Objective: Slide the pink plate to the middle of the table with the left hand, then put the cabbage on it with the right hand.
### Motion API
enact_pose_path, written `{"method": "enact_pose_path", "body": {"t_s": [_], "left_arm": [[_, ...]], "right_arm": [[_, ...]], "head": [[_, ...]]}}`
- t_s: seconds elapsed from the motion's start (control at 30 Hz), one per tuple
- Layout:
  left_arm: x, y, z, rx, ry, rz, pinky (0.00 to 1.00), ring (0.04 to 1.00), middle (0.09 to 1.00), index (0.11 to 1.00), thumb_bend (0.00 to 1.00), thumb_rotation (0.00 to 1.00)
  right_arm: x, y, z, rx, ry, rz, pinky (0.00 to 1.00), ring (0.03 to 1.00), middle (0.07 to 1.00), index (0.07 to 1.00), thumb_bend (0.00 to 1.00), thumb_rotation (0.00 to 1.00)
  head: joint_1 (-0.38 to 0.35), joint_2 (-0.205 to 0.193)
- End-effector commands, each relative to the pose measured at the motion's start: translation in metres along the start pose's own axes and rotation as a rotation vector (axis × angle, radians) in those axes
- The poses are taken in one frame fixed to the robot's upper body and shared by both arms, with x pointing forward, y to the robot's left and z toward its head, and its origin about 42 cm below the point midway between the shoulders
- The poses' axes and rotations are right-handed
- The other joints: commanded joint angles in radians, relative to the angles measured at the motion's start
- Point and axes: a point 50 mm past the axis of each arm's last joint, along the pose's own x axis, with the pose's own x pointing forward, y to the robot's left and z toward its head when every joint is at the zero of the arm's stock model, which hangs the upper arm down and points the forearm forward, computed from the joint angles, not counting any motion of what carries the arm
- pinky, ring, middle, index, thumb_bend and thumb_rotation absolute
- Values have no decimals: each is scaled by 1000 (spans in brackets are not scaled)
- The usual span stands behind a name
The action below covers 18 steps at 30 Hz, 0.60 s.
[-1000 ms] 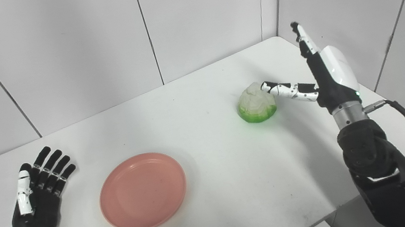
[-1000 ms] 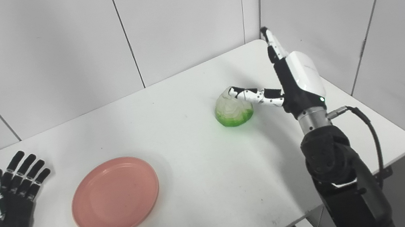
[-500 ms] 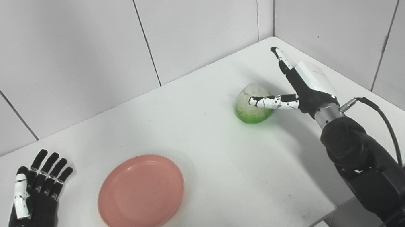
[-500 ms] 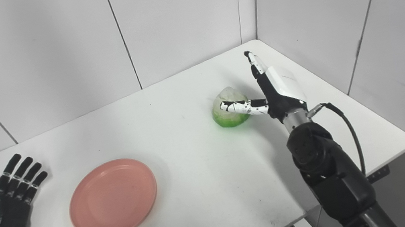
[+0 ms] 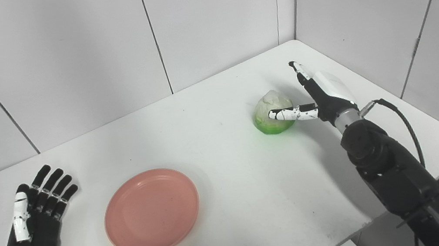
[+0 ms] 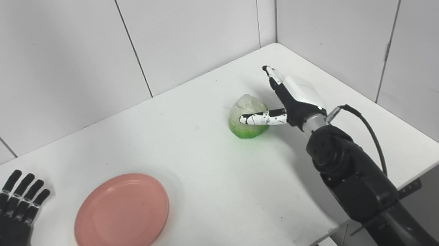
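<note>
Left eye view: right hand point(image 5: 323, 95), lowered beside cabbage point(image 5: 271, 108), fingers apart, thumb seemingly touching it; grasp imminent, plate point(image 5: 152, 210) waiting.

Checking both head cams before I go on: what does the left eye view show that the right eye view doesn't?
Little. Only the left eye view shows more tabletop left of the left hand. Only the right eye view shows more of the wall to the right of the table. Both show the pink plate empty and clear of that open, flat-lying hand, and the right hand open at the cabbage, thumb across its near side, fingers extended past it.
</note>
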Motion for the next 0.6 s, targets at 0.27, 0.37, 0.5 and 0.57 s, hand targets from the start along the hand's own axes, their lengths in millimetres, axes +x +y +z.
{"method": "enact_pose_path", "body": {"t_s": [0.27, 0.37, 0.5, 0.57], "left_arm": [[-58, 19, -59, -56, 163, 99, 773, 796, 800, 797, 471, 801], [-59, 17, -57, -55, 163, 90, 770, 796, 800, 793, 473, 798], [-59, 16, -56, -59, 163, 91, 780, 803, 806, 800, 465, 798], [-59, 17, -56, -59, 164, 91, 784, 805, 808, 802, 463, 802]], "right_arm": [[24, -16, 10, -6, -21, -41, 864, 994, 1000, 1000, 1000, 584], [29, -11, 10, 10, -20, -35, 870, 989, 1000, 1000, 1000, 570], [36, -6, 12, 20, -20, -10, 862, 983, 1000, 1000, 1000, 560], [39, -4, 14, 18, -19, 2, 872, 987, 1000, 1000, 1000, 563]], "head": [[6, 18], [7, 24], [10, 28], [10, 28]]}}
